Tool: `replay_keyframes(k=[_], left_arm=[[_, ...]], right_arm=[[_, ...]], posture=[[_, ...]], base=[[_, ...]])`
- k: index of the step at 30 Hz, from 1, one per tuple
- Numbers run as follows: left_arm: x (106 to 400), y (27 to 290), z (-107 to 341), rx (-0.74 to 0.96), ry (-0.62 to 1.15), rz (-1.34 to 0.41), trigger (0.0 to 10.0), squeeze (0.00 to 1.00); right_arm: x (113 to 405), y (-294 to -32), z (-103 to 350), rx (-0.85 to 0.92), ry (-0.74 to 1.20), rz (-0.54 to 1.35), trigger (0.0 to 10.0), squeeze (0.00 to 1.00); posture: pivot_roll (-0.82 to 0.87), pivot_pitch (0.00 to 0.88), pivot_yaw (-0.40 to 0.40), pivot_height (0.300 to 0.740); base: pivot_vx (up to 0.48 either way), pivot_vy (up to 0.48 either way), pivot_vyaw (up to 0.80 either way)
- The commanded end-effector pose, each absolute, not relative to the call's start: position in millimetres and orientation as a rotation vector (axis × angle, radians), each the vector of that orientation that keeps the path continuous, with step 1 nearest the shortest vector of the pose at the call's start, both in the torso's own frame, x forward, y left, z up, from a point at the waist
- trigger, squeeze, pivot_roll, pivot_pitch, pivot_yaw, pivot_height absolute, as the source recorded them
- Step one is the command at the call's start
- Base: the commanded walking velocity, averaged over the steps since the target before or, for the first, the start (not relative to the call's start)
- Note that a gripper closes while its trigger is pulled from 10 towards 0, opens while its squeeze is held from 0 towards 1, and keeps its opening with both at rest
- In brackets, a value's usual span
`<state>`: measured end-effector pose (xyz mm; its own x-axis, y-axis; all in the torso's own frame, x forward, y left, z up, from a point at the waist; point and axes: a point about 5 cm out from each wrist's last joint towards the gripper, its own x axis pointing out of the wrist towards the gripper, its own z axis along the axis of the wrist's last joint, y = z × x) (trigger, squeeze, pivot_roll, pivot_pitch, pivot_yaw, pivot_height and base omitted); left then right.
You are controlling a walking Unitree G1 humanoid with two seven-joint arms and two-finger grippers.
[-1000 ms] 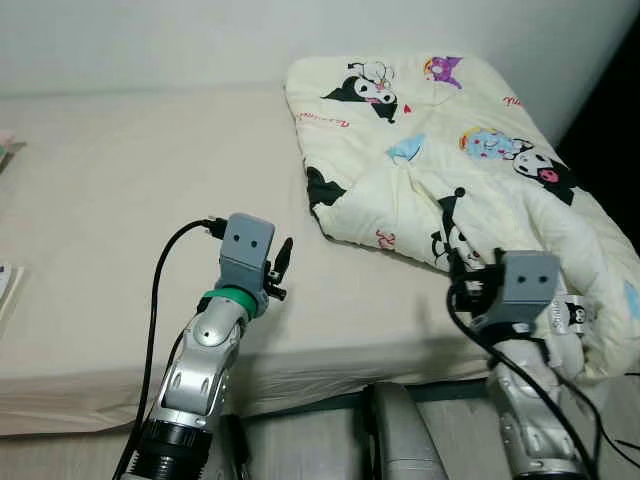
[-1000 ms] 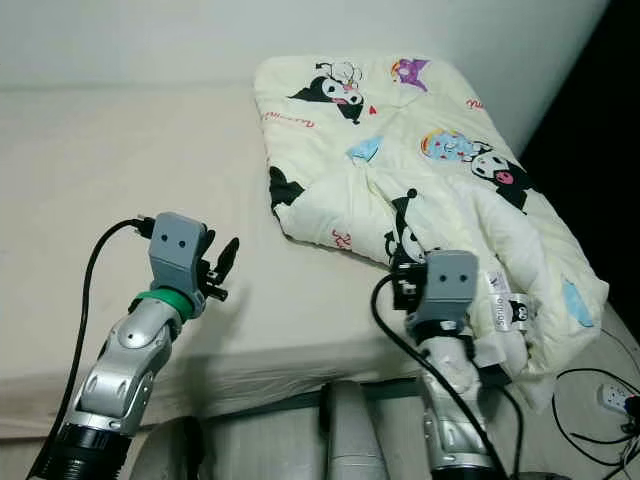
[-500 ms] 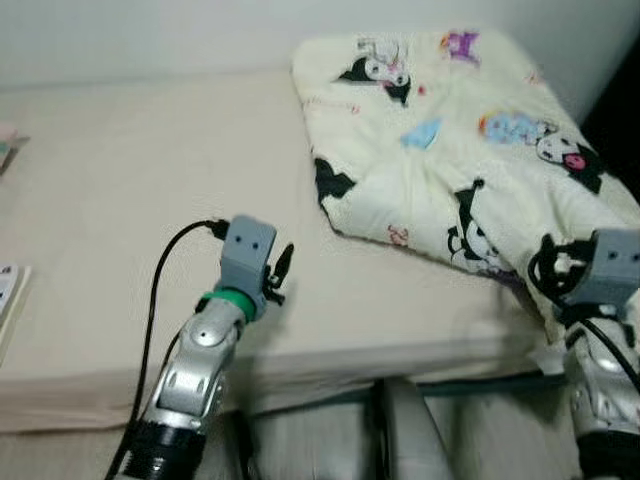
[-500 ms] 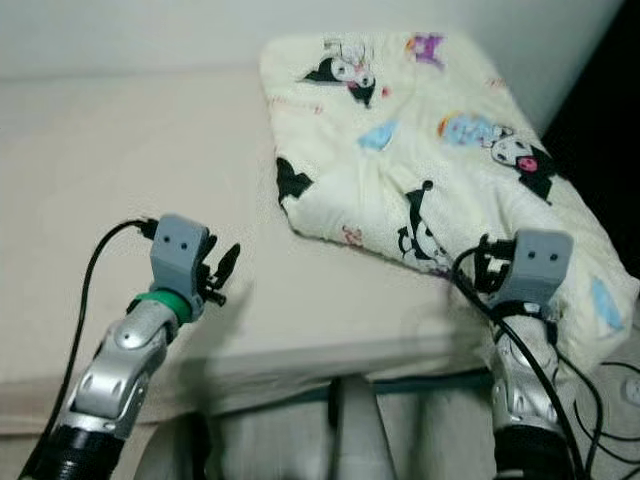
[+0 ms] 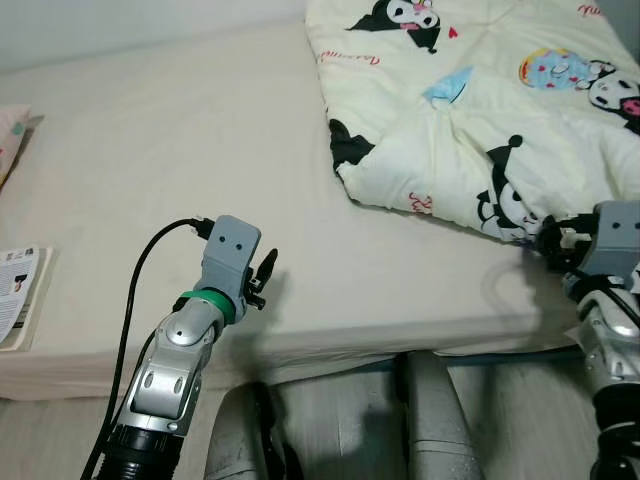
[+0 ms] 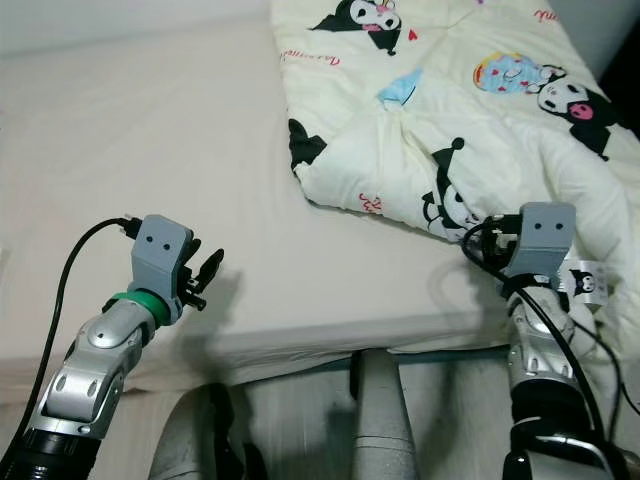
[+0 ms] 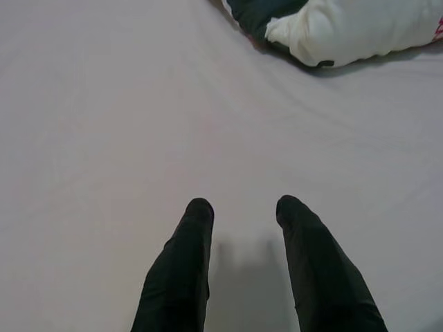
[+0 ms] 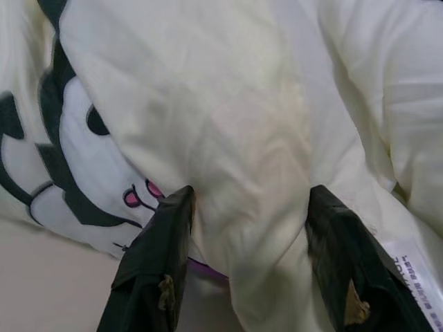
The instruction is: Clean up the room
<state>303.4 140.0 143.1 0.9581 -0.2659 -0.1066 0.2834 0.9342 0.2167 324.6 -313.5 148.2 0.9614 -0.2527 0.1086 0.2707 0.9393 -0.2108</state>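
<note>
Setting: bed (image 5: 150, 170) with a plain cream sheet lay before the robot, its near edge running across the lower part of both eye views.
Quilt: the cream quilt (image 5: 480, 110) printed with cartoon characters lay heaped on the robot's right side of the bed, its near fold draped toward the mattress edge.
Left arm: it was bent upward at the elbow, wrist tilted forward over the front of the bed; a black cable looped from the grey wrist housing.
Left gripper: the left gripper (image 7: 242, 214) hovered just above bare sheet, well apart from the quilt, its 2 black fingers (image 7: 187, 263) spread with a clear gap and nothing between them.
Right arm: it rose near-vertical at the mattress edge, the wrist housing against the quilt's near fold.
Right gripper: the right gripper (image 8: 249, 207) had its fingers (image 8: 159, 263) wide apart, 1 on each side of a bulge of quilt fabric, touching it.
Other: a booklet (image 5: 18, 295) lay at the bed's far left edge.
</note>
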Motion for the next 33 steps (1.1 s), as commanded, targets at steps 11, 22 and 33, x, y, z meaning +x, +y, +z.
replay_keyframes(k=[11, 22, 33], left_arm=[[299, 144, 141, 0.243, 0.111, -0.280, 10.0, 0.00], [300, 138, 140, 0.228, 0.112, -0.284, 10.0, 0.00], [300, 127, 137, 0.210, 0.113, -0.309, 10.0, 0.00]], right_arm=[[330, -313, 149, -0.266, -0.093, -0.240, 0.0, 0.00], [324, -308, 141, -0.253, -0.079, -0.142, 0.0, 0.00], [263, -208, 113, -0.102, 0.035, 0.620, 0.0, 0.00]], posture=[[-0.08, 0.235, 0.231, 0.596], [-0.11, 0.229, 0.212, 0.596], [-0.16, 0.237, 0.183, 0.596]], base=[[0.000, 0.000, 0.00], [0.000, 0.000, 0.00], [0.000, 0.000, 0.00]])
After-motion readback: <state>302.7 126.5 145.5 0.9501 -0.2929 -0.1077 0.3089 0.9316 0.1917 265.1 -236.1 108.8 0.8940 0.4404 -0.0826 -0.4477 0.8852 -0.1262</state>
